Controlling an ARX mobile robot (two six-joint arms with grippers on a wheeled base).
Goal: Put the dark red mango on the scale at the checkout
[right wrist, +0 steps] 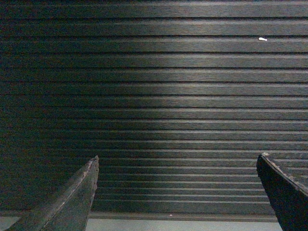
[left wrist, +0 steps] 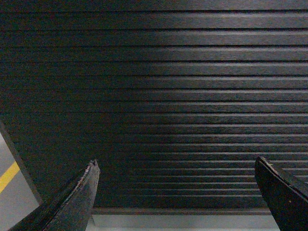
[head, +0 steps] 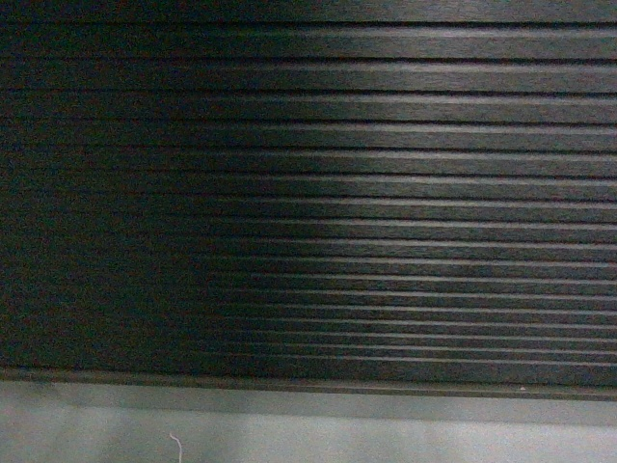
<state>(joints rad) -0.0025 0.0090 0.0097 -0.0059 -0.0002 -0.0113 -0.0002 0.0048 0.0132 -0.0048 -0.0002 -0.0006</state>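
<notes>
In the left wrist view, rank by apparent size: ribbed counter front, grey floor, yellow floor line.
1. Ribbed counter front, filling most of the view.
2. Grey floor, showing only in slivers.
3. Yellow floor line, smallest.

One checkout front panel, ribbed, fills all three views. One grey floor strip below it. One yellow floor line, left wrist view, at the panel's left end. One small white speck on the panel near its upper right. Two grippers: left gripper, right gripper, two fingers each, spread wide.
</notes>
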